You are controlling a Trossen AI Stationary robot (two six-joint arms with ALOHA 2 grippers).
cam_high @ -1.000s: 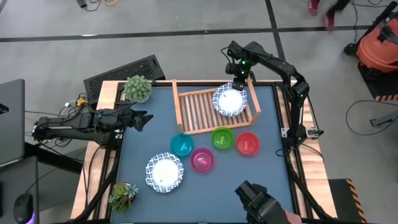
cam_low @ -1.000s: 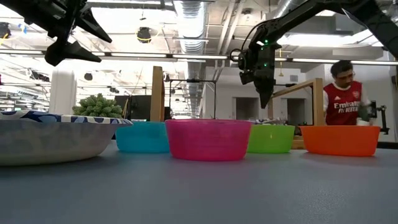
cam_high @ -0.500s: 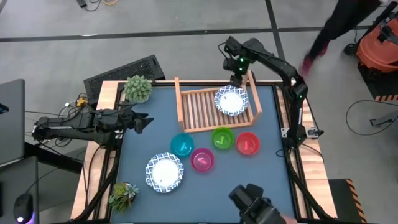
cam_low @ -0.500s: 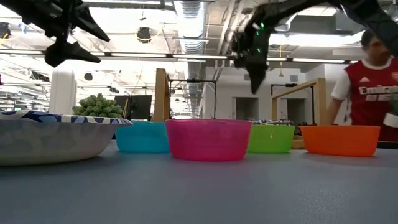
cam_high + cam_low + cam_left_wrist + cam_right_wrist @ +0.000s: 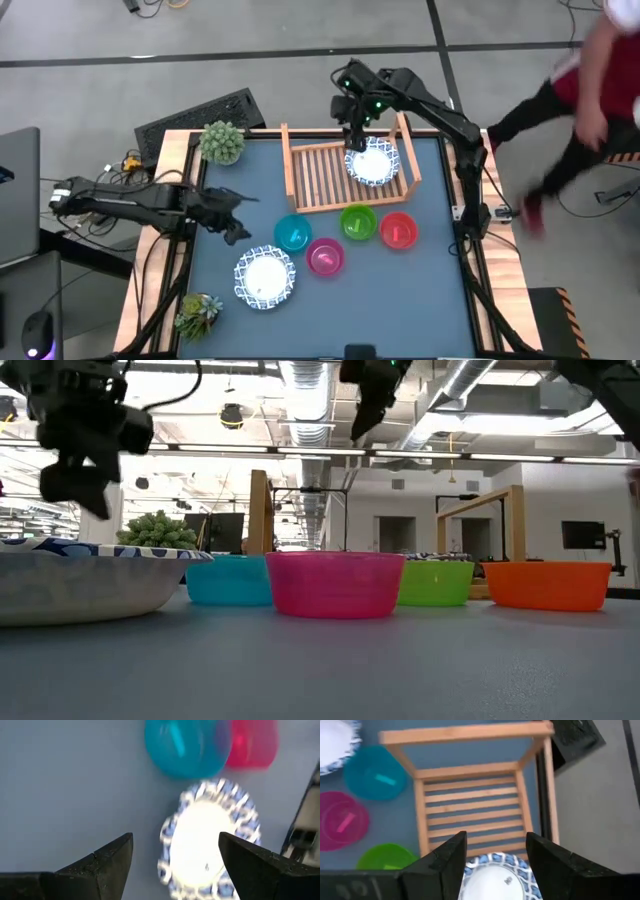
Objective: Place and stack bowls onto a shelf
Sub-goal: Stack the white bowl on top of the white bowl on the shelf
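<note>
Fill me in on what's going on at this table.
Two robot arms are putting bowls onto a wooden shelf. One white bowl with a blue rim already sits on the shelf's slats, and the right claw hangs open well above it, holding nothing. The left claw, also open and empty, is over the table near a second white patterned bowl. The teal, magenta, green and red bowls wait on the table in front of the shelf.
</note>
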